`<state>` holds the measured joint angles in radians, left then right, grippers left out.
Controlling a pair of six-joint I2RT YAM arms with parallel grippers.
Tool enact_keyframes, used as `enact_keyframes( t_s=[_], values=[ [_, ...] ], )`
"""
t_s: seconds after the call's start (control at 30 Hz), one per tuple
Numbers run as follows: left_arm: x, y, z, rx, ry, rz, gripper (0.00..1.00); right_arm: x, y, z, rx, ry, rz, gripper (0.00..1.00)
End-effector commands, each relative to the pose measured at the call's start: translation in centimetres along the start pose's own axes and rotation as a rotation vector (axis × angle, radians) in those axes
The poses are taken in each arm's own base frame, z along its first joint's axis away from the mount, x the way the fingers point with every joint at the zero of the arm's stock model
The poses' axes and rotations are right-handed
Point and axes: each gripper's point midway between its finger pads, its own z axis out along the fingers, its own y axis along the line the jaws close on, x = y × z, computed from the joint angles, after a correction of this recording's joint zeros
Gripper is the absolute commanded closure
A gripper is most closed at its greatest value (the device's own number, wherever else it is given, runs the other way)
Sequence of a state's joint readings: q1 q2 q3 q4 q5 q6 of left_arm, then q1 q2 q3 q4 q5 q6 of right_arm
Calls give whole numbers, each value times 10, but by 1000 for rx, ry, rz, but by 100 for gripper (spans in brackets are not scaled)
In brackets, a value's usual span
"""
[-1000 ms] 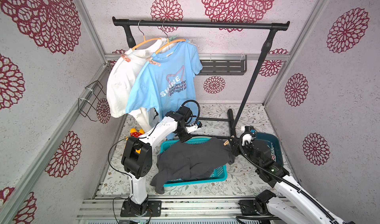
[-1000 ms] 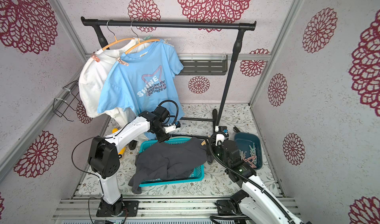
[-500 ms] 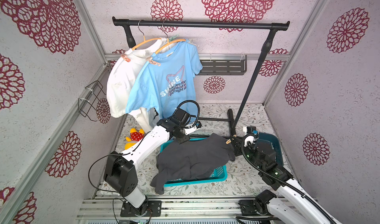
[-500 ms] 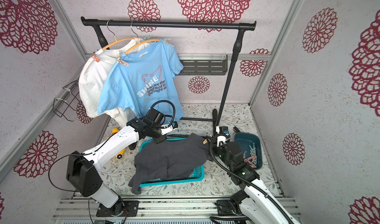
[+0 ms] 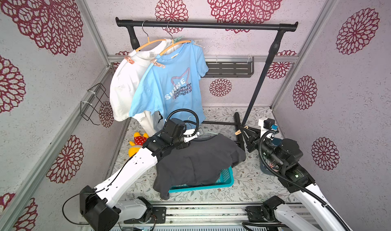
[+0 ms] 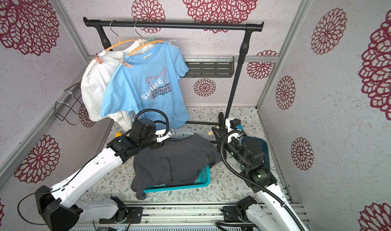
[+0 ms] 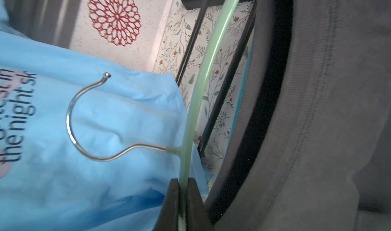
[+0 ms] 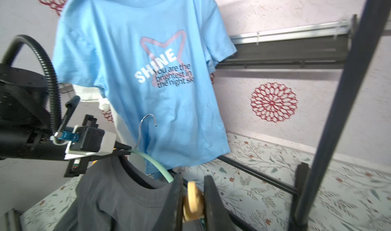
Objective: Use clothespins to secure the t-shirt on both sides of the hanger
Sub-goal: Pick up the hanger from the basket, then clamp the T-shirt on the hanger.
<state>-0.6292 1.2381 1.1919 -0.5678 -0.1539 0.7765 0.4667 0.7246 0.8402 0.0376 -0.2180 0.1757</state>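
Flowered walls and a leafy floor boxed us in. Our left gripper point(image 7: 183, 180) was clamped tight on the green hanger point(image 7: 203, 71) beside its hook, the grey t-shirt point(image 5: 201, 158) draped from it over the teal basket point(image 5: 228, 176). Our right gripper point(image 8: 193, 178) pinched a yellow clothespin point(image 8: 192, 202), narrow-jawed. The hanger's long axis ran from one gripper toward the other, so the shirt's near shoulder lay just beside the right jaws; we judged that arm best placed to clip it.
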Motion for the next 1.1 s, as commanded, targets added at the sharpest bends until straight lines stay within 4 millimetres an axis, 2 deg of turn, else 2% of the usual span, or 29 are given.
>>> enact_keyframes(
  t_s=[0.0,0.27,0.43,0.7,0.87,1.07],
  values=[
    [-17,36,-26,-159,-85,22,100,-20,34,0,-192,-43,-24,100],
    [-22,40,-49,-218,-163,28,100,-18,42,0,-244,-30,-27,100],
    [-29,41,-56,-218,-201,34,100,-18,48,-2,-279,-17,-29,100],
    [-36,35,-67,-204,-271,48,100,-16,49,1,-291,-1,-55,100],
    [-41,39,-78,-223,-310,38,100,-18,50,3,-310,-4,-67,100],
    [-41,37,-78,-219,-316,41,100,-14,56,4,-357,2,-24,100]
  ],
)
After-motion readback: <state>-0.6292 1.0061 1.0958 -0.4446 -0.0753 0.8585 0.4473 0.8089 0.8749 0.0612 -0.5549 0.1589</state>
